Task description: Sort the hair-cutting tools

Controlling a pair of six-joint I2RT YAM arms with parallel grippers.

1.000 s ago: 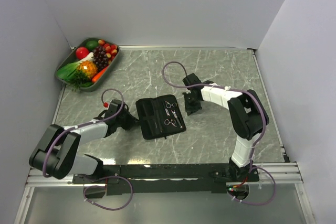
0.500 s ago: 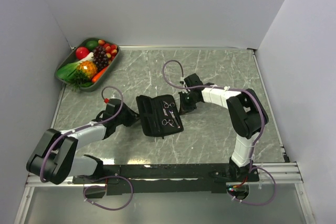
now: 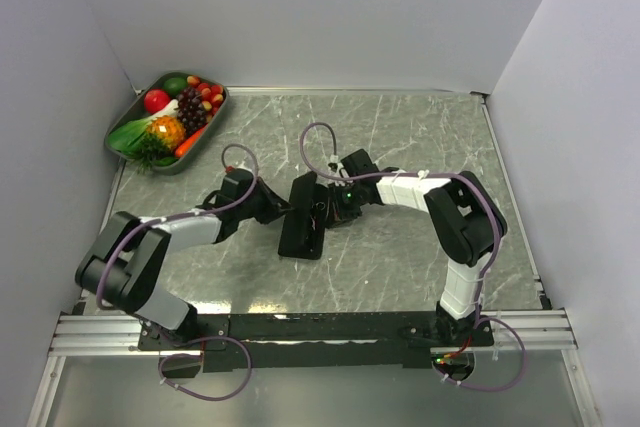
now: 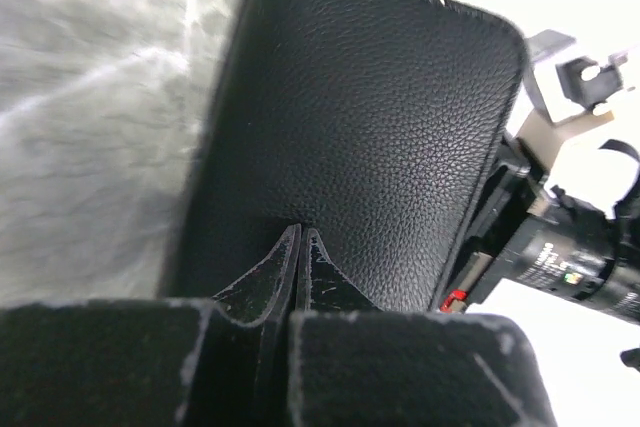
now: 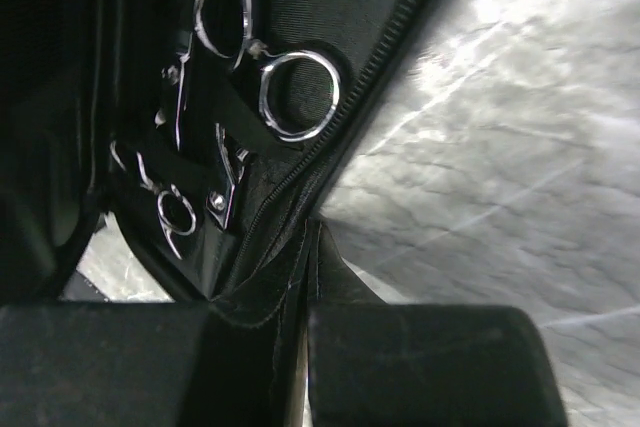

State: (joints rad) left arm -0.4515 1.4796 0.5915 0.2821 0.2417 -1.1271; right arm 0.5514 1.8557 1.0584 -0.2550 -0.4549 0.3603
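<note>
The black pouch (image 3: 303,219) stands half folded on the table between my grippers. Its grained outer cover (image 4: 380,117) fills the left wrist view. My left gripper (image 4: 301,237) is shut, tips against that cover, and it shows from above (image 3: 281,208) at the pouch's left side. My right gripper (image 5: 312,247) is shut on the pouch's zipper edge (image 5: 330,137), and it shows from above (image 3: 335,207) at the pouch's right side. Two silver scissors are strapped inside: a larger pair (image 5: 298,95) and a smaller pair (image 5: 175,212). The black combs are hidden.
A grey tray (image 3: 131,110) of fruit and vegetables sits at the far left corner. Purple cables loop above both wrists. White walls close the table at the left, back and right.
The pouch lay open and flat; now its left half is raised and folding over the right half. Both grippers have moved inward against it, and the pouch has shifted slightly left.
</note>
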